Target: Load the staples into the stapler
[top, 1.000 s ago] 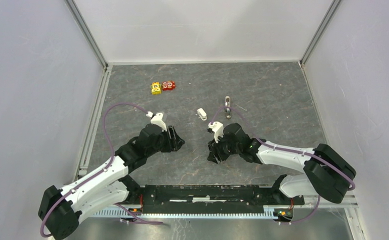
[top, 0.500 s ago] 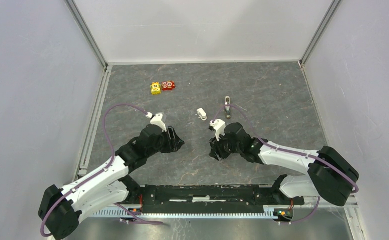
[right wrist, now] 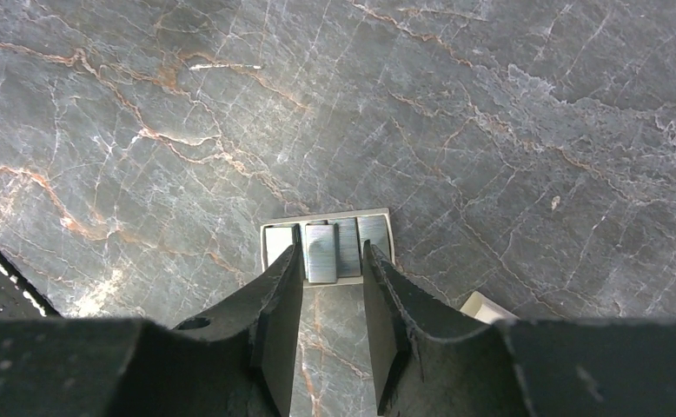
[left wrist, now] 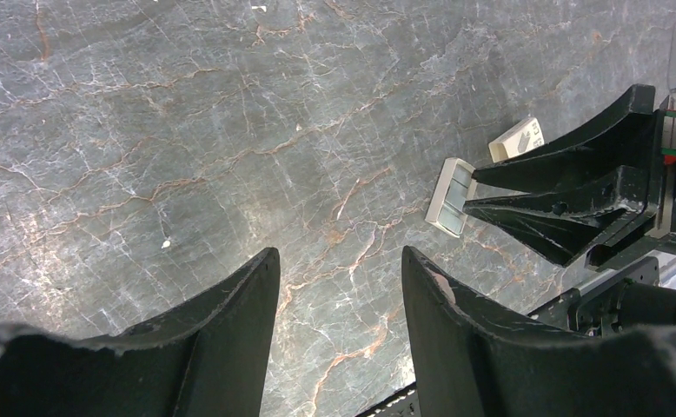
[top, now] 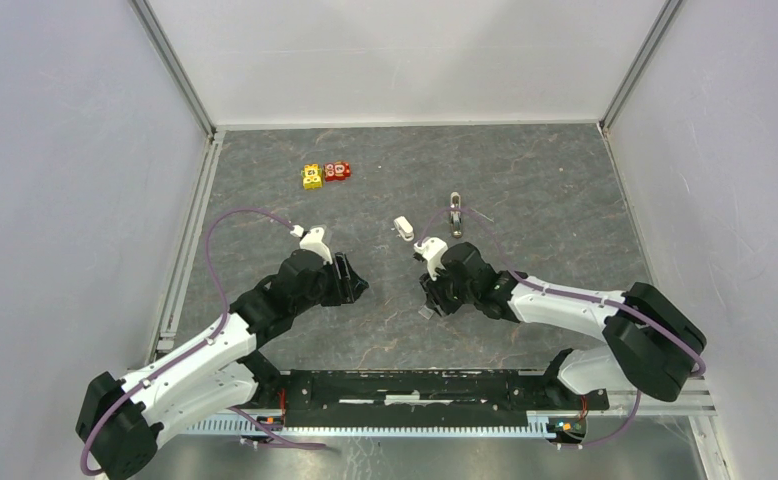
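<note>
Over tray (right wrist: pixel 326 215) centre | right pincer (right wrist: pixel 332 249) narrowly apart, straddling staples (right wrist: pixel 321 236) | left pincer (left wrist: pixel 339 252) apart, empty

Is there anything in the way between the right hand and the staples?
Nothing visible is in the way. The right hand is right over the staples, with one finger on each side of the middle strip in the little tray.

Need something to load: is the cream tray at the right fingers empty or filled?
Filled: the right wrist view shows grey staple strips side by side across the cream tray.
</note>
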You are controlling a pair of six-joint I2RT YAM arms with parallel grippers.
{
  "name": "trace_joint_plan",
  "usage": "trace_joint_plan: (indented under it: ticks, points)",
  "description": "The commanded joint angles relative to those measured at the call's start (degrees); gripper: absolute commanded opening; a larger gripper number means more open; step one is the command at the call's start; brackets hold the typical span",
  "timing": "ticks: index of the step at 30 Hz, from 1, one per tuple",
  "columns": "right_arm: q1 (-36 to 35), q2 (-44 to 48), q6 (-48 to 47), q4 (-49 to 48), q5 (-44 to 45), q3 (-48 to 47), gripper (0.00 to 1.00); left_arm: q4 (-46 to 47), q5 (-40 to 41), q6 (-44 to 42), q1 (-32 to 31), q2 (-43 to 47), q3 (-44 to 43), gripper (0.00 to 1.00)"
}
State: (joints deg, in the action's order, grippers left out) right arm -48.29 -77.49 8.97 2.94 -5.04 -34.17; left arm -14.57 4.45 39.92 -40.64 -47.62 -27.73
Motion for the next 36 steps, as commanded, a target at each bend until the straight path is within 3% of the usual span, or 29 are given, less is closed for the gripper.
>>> trace_joint_plan:
  ticks: [1,36]
  points:
    - [0.04,-1.07,-1.29,-0.71,0.59,-2.66,0.37,1.15,1.35,1.31,-0.23,0.66,-0.05,0.61]
    - [-1.62,-3.63,-1.47,-1.24,2.14,-3.27,0.36,0.42,1.96,1.04,-0.25,1.33,0.04,0.61]
